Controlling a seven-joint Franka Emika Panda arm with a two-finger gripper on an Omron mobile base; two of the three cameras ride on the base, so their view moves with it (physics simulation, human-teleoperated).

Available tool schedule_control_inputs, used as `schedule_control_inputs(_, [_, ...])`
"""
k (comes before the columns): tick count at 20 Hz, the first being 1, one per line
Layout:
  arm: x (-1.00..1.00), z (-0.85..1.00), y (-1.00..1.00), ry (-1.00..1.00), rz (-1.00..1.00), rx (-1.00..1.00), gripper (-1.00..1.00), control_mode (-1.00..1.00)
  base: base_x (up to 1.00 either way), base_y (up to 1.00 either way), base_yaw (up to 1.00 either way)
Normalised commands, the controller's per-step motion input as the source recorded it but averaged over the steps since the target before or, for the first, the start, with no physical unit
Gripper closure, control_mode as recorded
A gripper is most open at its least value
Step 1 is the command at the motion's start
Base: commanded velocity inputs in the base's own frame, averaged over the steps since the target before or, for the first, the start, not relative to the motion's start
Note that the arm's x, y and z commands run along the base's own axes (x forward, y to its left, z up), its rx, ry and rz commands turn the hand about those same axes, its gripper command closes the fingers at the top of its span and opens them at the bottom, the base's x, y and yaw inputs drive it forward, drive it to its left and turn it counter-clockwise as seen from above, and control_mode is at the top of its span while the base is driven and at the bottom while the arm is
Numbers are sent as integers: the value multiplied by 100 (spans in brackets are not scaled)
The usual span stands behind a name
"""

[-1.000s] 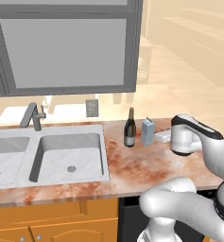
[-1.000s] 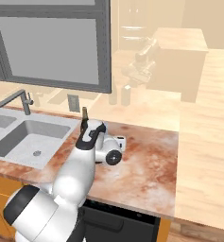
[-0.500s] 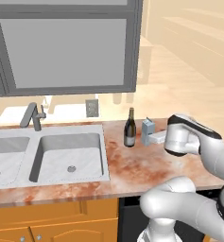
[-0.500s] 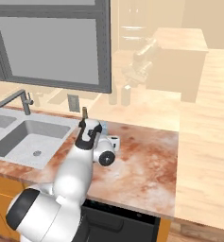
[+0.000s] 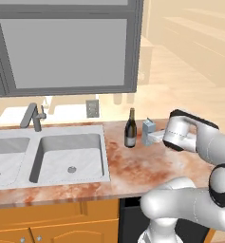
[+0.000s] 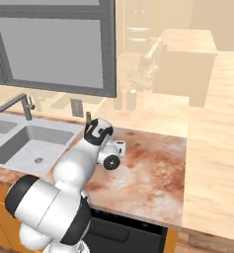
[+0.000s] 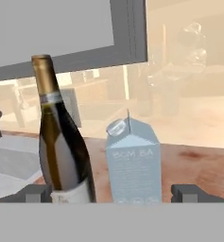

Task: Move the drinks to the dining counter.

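Pale blue-grey gabled carton (image 7: 133,163), dark gold-capped wine bottle (image 7: 61,146) beside

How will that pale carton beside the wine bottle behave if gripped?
The carton looks thin-walled, so it may dent under a hard squeeze. Its flat base and squat shape suggest it won't roll. The wine bottle stands close, so a nudge might tip that instead.

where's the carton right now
The carton stands upright on the marble counter, just right of the wine bottle and the sink; in the hand view it sits between the open gripper tips.
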Motion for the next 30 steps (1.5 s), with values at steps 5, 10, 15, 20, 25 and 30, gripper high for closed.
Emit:
schedule_control_inputs(5, [19,-18,0,0,-9,0,-100,-100,0,0,0])
schedule_control_inputs(10, [6,-20,4,0,-7,0,-100,-100,0,0,0])
schedule_control_inputs(15, [0,-11,9,0,-1,0,-100,-100,0,0,0])
schedule_control_inputs(20, [16,0,0,-8,0,0,-100,-100,0,0,0])
schedule_control_inputs(25, [12,0,-5,-14,0,0,-100,-100,0,0,0])
schedule_control_inputs(30, [0,0,-6,-19,0,0,-100,-100,0,0,0])
